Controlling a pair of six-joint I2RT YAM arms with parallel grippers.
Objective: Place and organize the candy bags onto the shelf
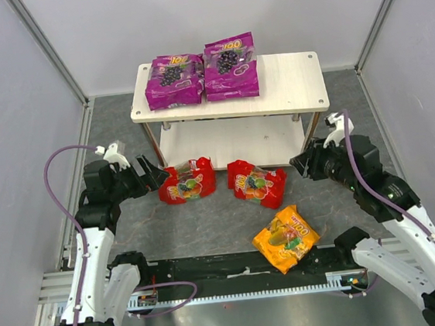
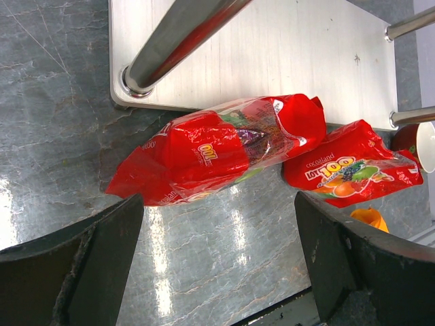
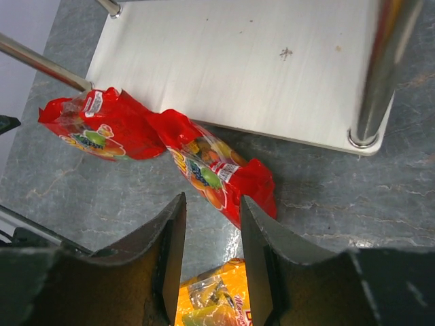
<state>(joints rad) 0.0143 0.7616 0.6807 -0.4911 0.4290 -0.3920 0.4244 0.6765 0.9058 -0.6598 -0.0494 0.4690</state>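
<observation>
The shelf (image 1: 291, 81) stands at the back, with two purple candy bags (image 1: 175, 81) (image 1: 230, 68) lying side by side on the left of its top board. Two red bags (image 1: 187, 182) (image 1: 258, 183) lie on the floor against the lower board's front edge. An orange-yellow bag (image 1: 286, 238) lies nearer the arms. My left gripper (image 1: 155, 177) is wide open and empty, just left of the left red bag (image 2: 217, 146). My right gripper (image 1: 301, 162) is partly open and empty, right of the other red bag (image 3: 214, 173).
The shelf's lower board (image 2: 272, 47) (image 3: 238, 61) is bare. Its metal posts (image 2: 177, 34) (image 3: 380, 68) stand close to both grippers. White walls with metal frame rails enclose the grey marbled floor (image 1: 224, 224). A black rail (image 1: 236, 266) runs along the near edge.
</observation>
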